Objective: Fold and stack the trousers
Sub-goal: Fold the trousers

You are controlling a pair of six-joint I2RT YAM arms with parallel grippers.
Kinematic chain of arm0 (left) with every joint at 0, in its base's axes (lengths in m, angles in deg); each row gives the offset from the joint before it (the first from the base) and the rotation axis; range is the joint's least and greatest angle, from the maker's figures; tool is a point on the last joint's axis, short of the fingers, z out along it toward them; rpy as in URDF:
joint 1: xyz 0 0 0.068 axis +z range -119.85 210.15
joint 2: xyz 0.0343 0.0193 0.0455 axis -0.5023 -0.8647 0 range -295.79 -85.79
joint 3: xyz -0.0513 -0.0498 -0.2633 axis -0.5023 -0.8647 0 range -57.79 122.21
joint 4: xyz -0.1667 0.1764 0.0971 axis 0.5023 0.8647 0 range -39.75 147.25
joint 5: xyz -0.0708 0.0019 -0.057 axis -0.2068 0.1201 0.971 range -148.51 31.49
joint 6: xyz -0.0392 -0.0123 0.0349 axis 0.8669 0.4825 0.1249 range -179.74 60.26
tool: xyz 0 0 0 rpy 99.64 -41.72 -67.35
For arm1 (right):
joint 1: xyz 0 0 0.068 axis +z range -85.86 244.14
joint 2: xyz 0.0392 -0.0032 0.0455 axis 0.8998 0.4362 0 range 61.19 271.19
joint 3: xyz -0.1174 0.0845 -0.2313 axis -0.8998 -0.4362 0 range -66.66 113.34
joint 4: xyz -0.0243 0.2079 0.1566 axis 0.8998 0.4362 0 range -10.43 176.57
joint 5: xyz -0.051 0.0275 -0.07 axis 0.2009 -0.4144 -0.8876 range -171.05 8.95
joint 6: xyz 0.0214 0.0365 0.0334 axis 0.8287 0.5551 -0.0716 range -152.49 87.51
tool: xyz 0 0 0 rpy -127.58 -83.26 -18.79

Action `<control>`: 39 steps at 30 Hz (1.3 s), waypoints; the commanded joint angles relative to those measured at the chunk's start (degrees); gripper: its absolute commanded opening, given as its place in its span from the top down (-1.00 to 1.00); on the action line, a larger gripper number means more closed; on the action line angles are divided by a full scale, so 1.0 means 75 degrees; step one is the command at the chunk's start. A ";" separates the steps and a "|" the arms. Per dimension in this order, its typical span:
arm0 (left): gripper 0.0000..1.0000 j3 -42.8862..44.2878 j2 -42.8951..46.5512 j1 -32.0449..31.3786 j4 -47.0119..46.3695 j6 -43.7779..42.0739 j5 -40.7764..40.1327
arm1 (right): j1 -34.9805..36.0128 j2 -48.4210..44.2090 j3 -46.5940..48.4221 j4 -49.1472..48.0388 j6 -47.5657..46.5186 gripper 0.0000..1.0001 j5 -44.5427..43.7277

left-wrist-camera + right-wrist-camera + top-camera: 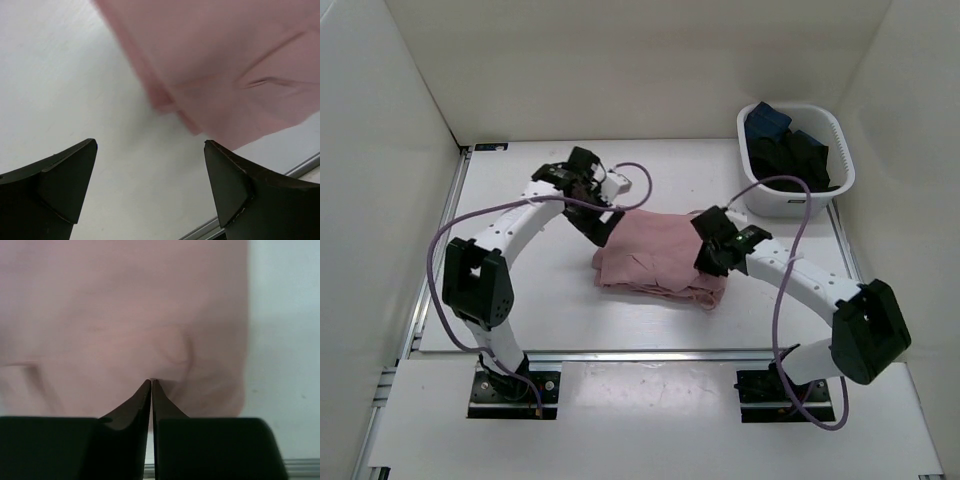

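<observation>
The dusty-pink trousers (655, 255) lie folded into a compact bundle in the middle of the table. My left gripper (595, 212) is open and empty just beyond the bundle's far left corner. In the left wrist view its gripper (150, 145) frames bare table, with the trousers' edge (225, 65) above it. My right gripper (708, 250) is at the bundle's right edge. In the right wrist view the gripper (151, 381) is shut with its tips at the pink fabric (125, 315), which puckers around them.
A white basket (844, 150) stands at the back right and holds dark clothes (795, 160) and a blue item (765, 120). White walls enclose the table on the left, back and right. A metal rail runs along the near edge (650, 353).
</observation>
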 commanded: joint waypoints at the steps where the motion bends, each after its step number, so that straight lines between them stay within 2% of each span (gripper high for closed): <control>1: -1.00 -0.0245 -0.0130 -0.0584 -0.0133 0.0156 0.0842 | -0.0109 0.0136 -0.0748 -0.0480 0.0387 0.88 0.0275; 4: -1.00 -0.0843 -0.0423 -0.0902 -0.0427 0.0343 0.0397 | -0.0389 0.0136 -0.1147 -0.0701 0.0248 0.92 0.0003; 7: -1.00 -0.1300 -0.0494 -0.0995 -0.0684 0.0496 0.0128 | -0.0985 0.0533 -0.1348 -0.1391 -0.0513 0.92 0.0585; 12: -1.00 -0.1617 -0.0424 -0.0995 -0.0755 0.0496 -0.0411 | -0.1058 0.1717 -0.0389 -0.1476 -0.1650 0.94 0.1244; 16: -1.00 -0.1921 0.0160 -0.0913 -0.0755 0.0496 -0.0833 | -0.1128 0.2420 0.0443 -0.1291 -0.1816 0.99 0.1654; 19: -1.00 -0.2016 0.0372 -0.0750 -0.0837 0.0496 -0.1208 | -0.1128 0.2340 0.0656 -0.0961 -0.1700 0.99 0.1725; 21: -1.00 -0.1947 0.0513 -0.0632 -0.0639 0.0496 -0.1140 | -0.1209 0.1767 0.0353 -0.0961 -0.1699 0.99 0.1725; 23: -1.00 -0.2016 0.0898 -0.0550 -0.0567 0.0566 -0.0987 | -0.1537 0.1286 0.0234 -0.0810 -0.2294 0.99 0.1795; 24: -1.00 -0.2109 0.1086 -0.0550 -0.0475 0.0567 -0.0987 | -0.1701 0.1285 0.0501 -0.0507 -0.2587 0.93 0.1900; 25: -1.00 -0.2214 0.1297 -0.0550 -0.0474 0.0567 -0.0987 | -0.2027 0.1285 0.1374 -0.0074 -0.3309 0.87 0.2063; 26: -1.00 -0.2436 0.1786 -0.0550 -0.0474 0.0567 -0.1137 | -0.2123 0.1285 0.1881 0.0997 -0.3641 0.65 0.2053; 27: -1.00 -0.2531 0.2046 -0.0550 -0.0474 0.0567 -0.1278 | -0.2124 0.1285 0.2350 0.1484 -0.3911 0.33 0.1879; 29: -1.00 -0.2602 0.2527 -0.0154 -0.0403 0.0660 -0.1652 | -0.2206 0.0993 0.3102 0.2305 -0.4380 -0.69 0.1481; 30: -1.00 -0.2533 0.2924 0.0080 -0.0299 0.0788 -0.1654 | -0.2322 0.0678 0.3546 0.2912 -0.4382 -0.99 0.1061; 31: -1.00 -0.2532 0.3090 0.0396 -0.0228 0.0882 -0.1655 | -0.2451 0.0501 0.3666 0.3185 -0.4220 -0.99 0.1057; 33: -1.00 -0.2415 0.3524 0.1555 -0.0134 0.1222 -0.1725 | -0.2953 -0.0141 0.3540 0.3666 -0.3775 -0.99 0.1057; 34: -1.00 -0.2484 0.3665 0.1942 -0.0134 0.1490 -0.2050 | -0.3130 -0.0365 0.3388 0.3738 -0.3646 -0.99 0.1057; 35: -1.00 -0.2798 0.3921 0.2665 -0.0134 0.1643 -0.2181 | -0.3445 -0.0588 0.3224 0.3808 -0.3528 -0.99 0.1150; 37: -1.00 -0.3291 0.4215 0.3326 -0.0215 0.1739 -0.2182 | -0.3670 -0.1139 0.2791 0.4066 -0.3411 -0.99 0.0859; 39: -1.00 -0.3865 0.4764 0.3993 -0.0484 0.1645 -0.2648 | -0.3985 -0.1467 0.2590 0.4311 -0.3410 -0.99 0.0683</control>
